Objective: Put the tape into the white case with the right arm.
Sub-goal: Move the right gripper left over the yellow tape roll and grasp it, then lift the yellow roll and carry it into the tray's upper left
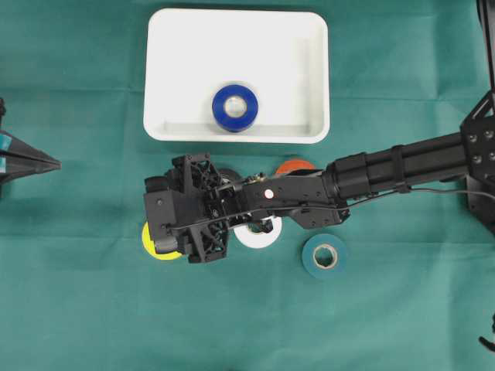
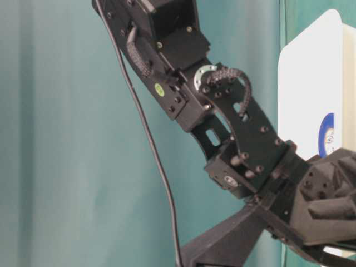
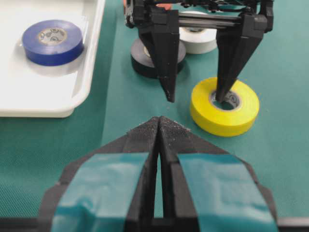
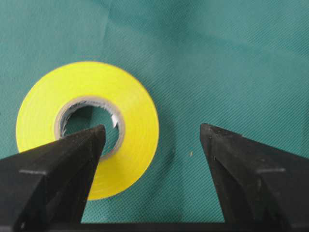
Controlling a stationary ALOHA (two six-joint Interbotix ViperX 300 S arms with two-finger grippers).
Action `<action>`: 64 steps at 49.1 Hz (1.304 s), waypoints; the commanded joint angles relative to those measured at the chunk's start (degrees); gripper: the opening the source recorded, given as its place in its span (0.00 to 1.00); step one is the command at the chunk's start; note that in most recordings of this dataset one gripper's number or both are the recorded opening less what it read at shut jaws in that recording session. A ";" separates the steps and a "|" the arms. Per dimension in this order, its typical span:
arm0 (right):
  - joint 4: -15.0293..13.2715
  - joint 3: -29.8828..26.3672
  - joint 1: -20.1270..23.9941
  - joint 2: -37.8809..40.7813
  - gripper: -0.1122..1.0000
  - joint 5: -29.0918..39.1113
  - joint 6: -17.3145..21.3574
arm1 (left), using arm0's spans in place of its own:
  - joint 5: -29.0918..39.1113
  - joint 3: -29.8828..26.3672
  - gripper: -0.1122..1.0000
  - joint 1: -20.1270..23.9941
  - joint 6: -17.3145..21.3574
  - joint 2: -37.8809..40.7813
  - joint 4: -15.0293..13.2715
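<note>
**Trainee:** Which roll are you going for, and how are you expecting it to behave?

**Operator:** I'm going for the yellow tape (image 3: 224, 106), lying flat on the green cloth (image 1: 77, 309) below the white case (image 1: 236, 31), well outside its rim. I'm judging it light and stiff, a wound ring that won't crush, with a smooth outer face that may be a bit slick. So I'm taking it through the ring wall: one finger down the core, the other outside.

**Trainee:** Is that where the right gripper (image 3: 195, 94) is sitting now?

**Operator:** Yes. I'm looking through the left wrist view, and one finger is pointing into the yellow core while the other is hanging over bare cloth beside the roll. The jaws are standing about half apart, straddling the wall and pinching nothing. I can't tell whether the inner tip is touching the core or the cloth.

**Trainee:** Anything nearby to worry about?

**Operator:** The black roll (image 3: 140, 60) and white roll (image 3: 200, 38) are sitting just behind the fingers, so I'm reckoning a sloppy closure could nudge them. A blue roll (image 1: 234, 107) is already resting inside the case.

**Trainee:** And the left side?

**Operator:** The left gripper (image 3: 158, 123) is parked off at the edge, teal-banded fingers pressed together, carrying nothing.
</note>
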 commanded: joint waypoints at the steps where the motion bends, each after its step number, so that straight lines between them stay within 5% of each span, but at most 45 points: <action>1: -0.26 -1.32 0.09 -1.23 0.50 0.00 0.09 | -0.26 -0.53 0.10 -0.18 0.00 0.44 0.00; 29: -0.44 -3.43 0.09 1.58 0.46 -0.79 0.00 | -0.26 -0.53 0.10 -0.18 0.00 0.44 0.00; 40: -1.41 -3.96 0.09 1.14 0.12 0.70 0.00 | -0.26 -0.53 0.10 -0.18 0.00 0.44 0.00; 64: -1.32 -3.96 0.88 -3.08 0.12 3.69 0.53 | -0.26 -0.53 0.10 -0.26 -0.09 0.44 0.00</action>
